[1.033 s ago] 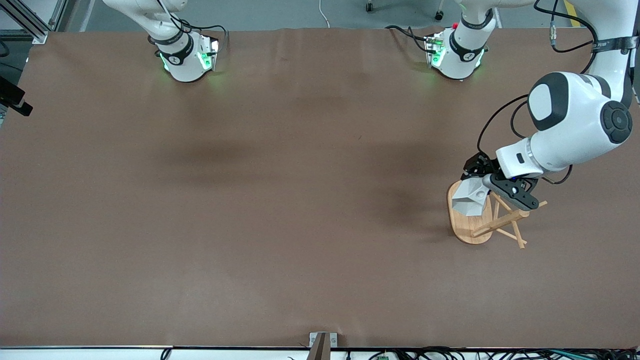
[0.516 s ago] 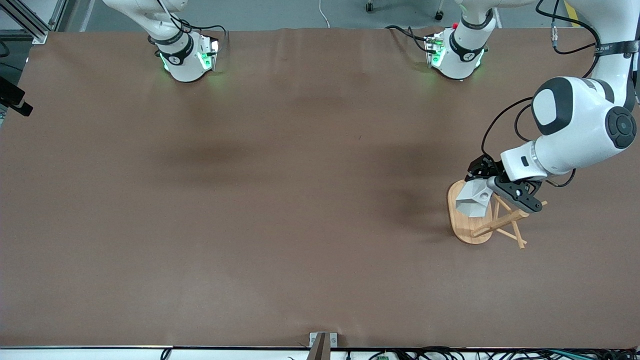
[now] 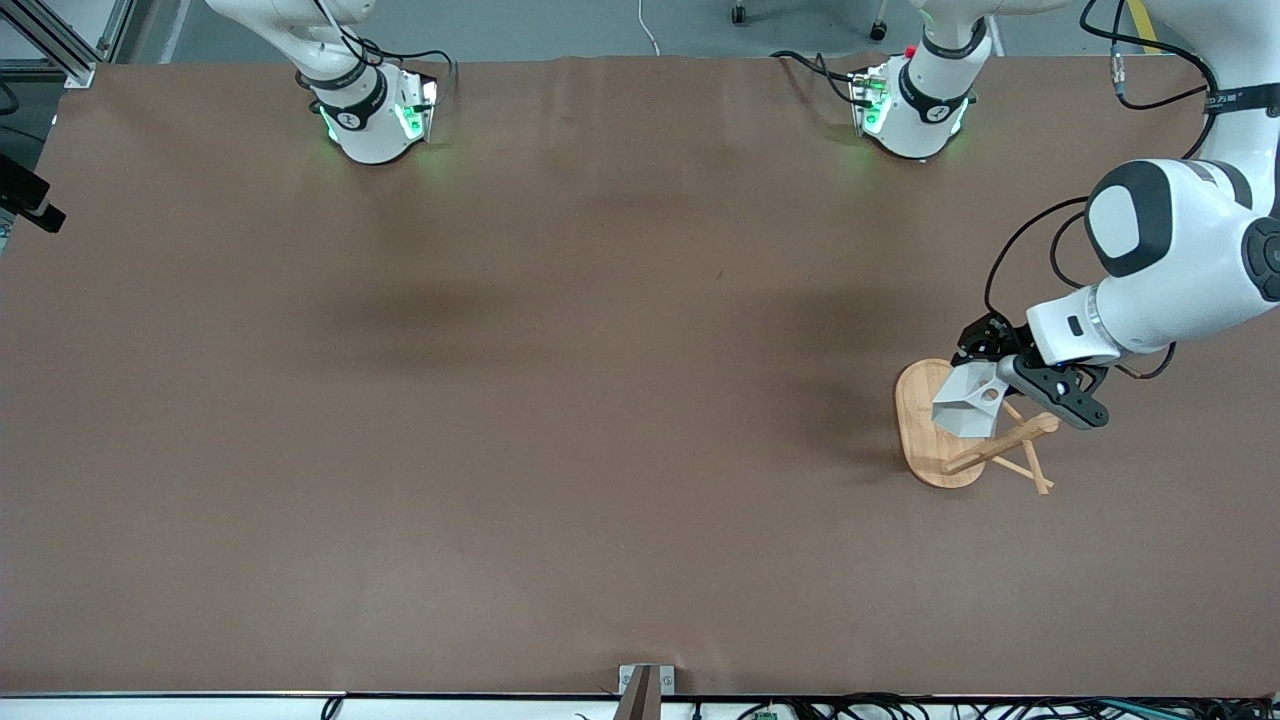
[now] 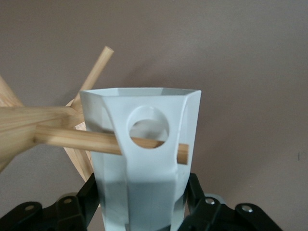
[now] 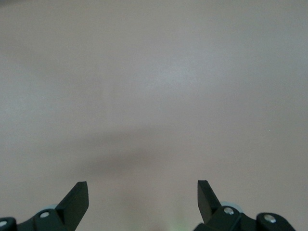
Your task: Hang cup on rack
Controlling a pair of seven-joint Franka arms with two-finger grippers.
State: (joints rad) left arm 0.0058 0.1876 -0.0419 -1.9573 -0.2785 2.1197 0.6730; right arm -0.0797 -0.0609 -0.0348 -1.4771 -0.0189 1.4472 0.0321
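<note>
My right end effector (image 5: pixel 142 192) waits with its fingers spread wide apart, nothing between them, over bare brown counter (image 3: pixel 560 420); in the front view that arm's hand does not show, only its base near the counter's back edge, toward the right arm's end. Moving across to the left arm's end of the counter, the rack (image 3: pixel 940 440) stands on its oval base near that end's edge, about midway between the back and front edges. My left end effector (image 3: pixel 1000 375) is over the rack, clamped on the cup (image 3: pixel 968 402), which is tipped on its side in the air. In the left wrist view the cup (image 4: pixel 144 159) sits between my black fingers (image 4: pixel 72 207), and one thin peg of the rack (image 4: pixel 82 139) crosses the cup's handle, its blunt end poking out just past the handle's edge; the peg runs between the handle and the cup's body, and shows through the lower part of the round hole. I judge the threading largely done. What is left is to settle the cup onto the peg, let go, and draw clear without dragging it off.
</note>
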